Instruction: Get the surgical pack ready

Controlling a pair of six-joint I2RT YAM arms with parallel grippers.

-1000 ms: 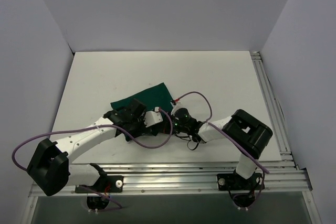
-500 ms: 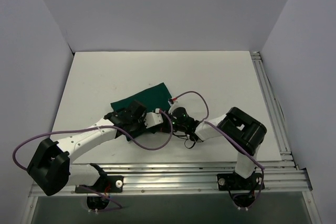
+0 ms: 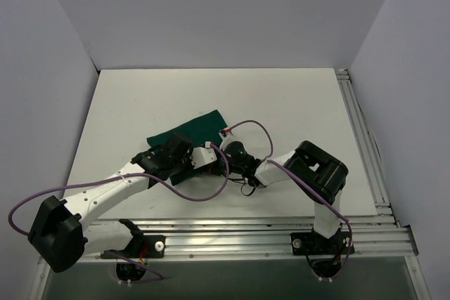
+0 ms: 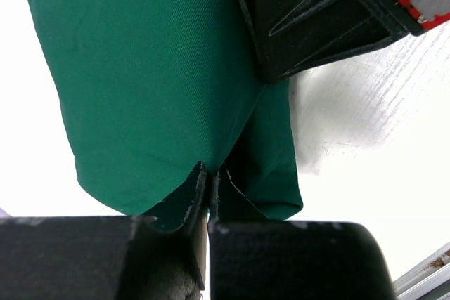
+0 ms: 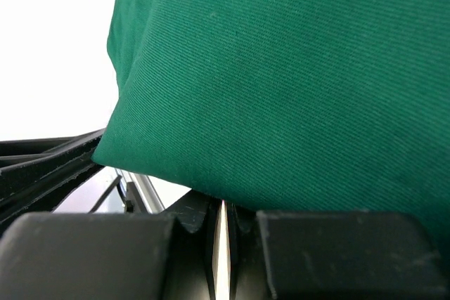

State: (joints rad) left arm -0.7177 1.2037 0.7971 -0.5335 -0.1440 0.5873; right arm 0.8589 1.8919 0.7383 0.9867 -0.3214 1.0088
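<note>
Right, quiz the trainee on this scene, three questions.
1. True or false: the right claw is open.
2. The left claw pinches: A) drape B) tray C) gauze.
3. Fill in: the drape lies on a ___ table.
Key: 1 false; 2 A; 3 white.

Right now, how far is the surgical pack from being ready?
Done: the green drape is only partly folded on the table. In hand: the left end effector and right end effector both pinch its near edge. Left: likely a last fold; the pack's other items do not show, perhaps hidden inside.
</note>
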